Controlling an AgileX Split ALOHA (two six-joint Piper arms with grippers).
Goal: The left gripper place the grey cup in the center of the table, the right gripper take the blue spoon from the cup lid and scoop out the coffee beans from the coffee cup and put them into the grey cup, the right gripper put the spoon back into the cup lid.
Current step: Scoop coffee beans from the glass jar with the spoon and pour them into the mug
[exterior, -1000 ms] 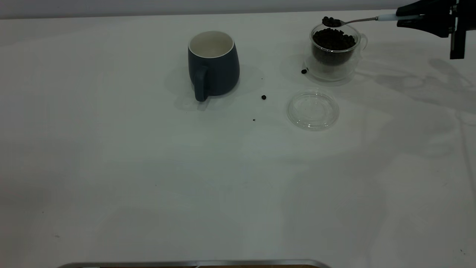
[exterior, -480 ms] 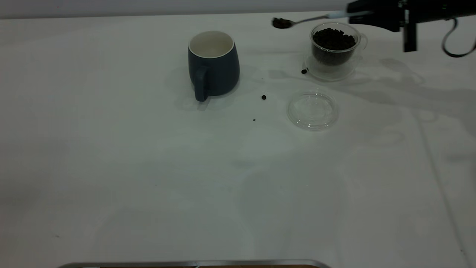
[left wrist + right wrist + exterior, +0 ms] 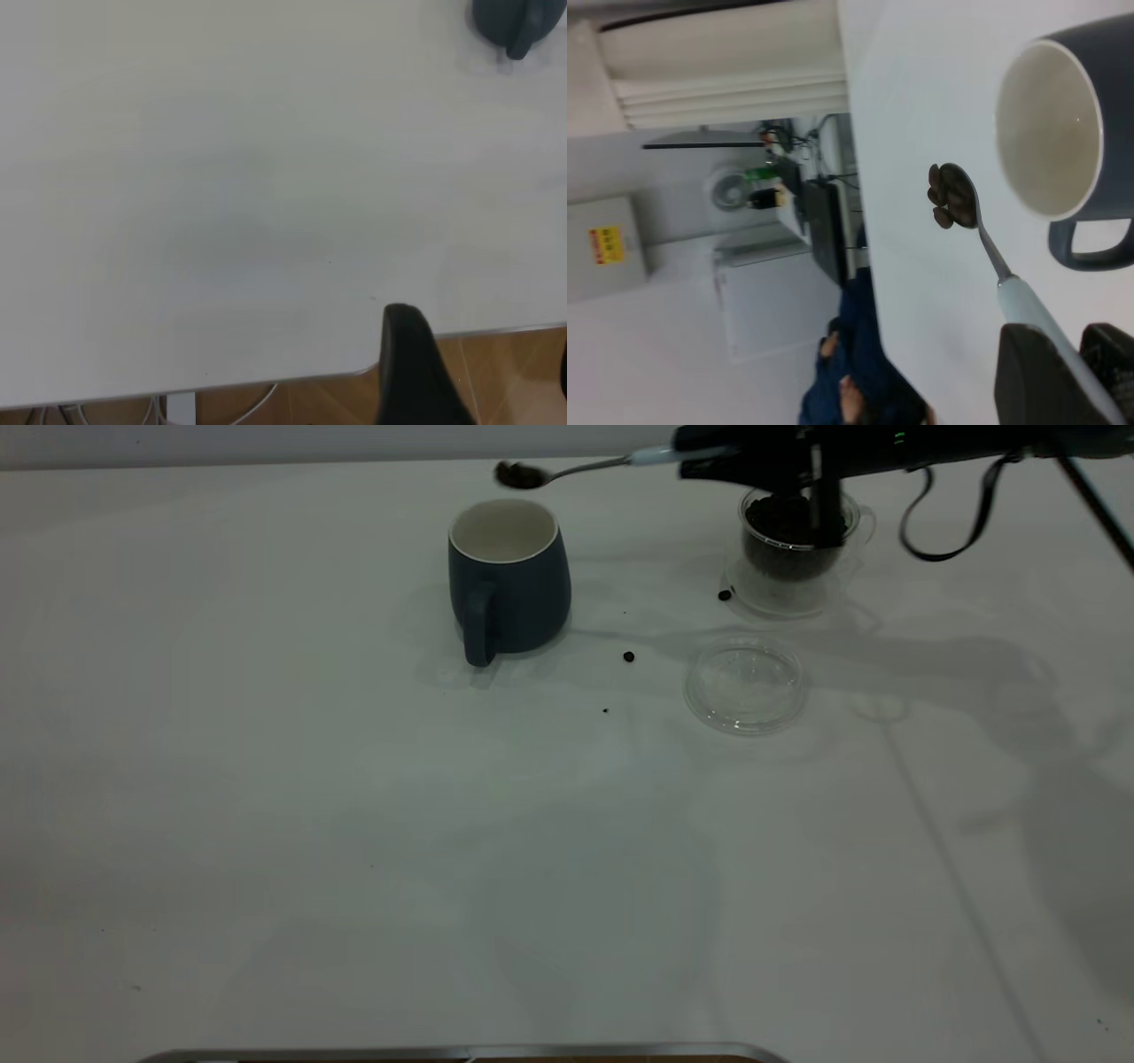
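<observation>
1. The table: plain white tabletop; nearest the exterior camera it lies bare, with a metal strip along its near edge.
2. The cup lid: clear shallow disc lying flat, nearer than the glass cup; a stray bean lies between it and the mug.
3. The grey cup: dark blue-grey mug, white inside, upright near mid-table, loop handle turned toward the exterior camera.
4. The coffee cup: clear glass cup filled with dark coffee beans, partly behind the right arm; one bean lies beside its base.
5. The blue spoon: held level, its bowl heaped with beans just above and behind the mug's rim.
6. The right gripper: jaws clamped on the spoon's pale handle.
7. The left gripper: at the table's edge, well apart from the mug; its fingers stand apart, holding nothing.
</observation>
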